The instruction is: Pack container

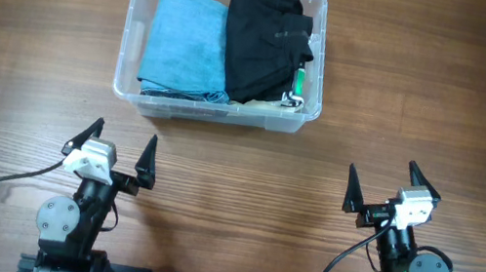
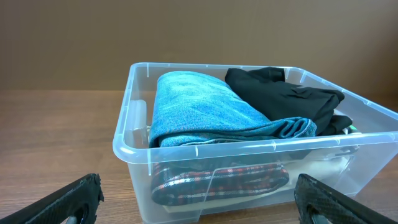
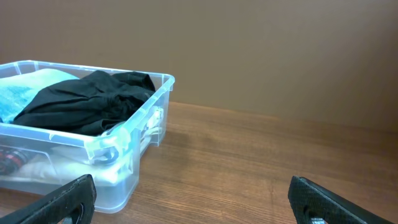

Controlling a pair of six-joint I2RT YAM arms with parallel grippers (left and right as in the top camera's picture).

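- Two lower layers are hard to make out: a red plaid cloth (image 2: 217,183) and something white show only dimly through the front wall of the clear, round-cornered rectangular plastic container (image 1: 217,112).
- The left gripper (image 1: 126,129) and right gripper (image 1: 383,167) have their jaws spread wide, holding and touching nothing.
- The container sits on the brown wooden table (image 1: 431,78), well ahead of both grippers.
- On top inside, a folded blue cloth (image 1: 186,43) lies beside a crumpled black garment (image 1: 263,46).

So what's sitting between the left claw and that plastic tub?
Nothing. Only bare wooden table lies between the open left gripper and the container, which shows most clearly in the overhead view.
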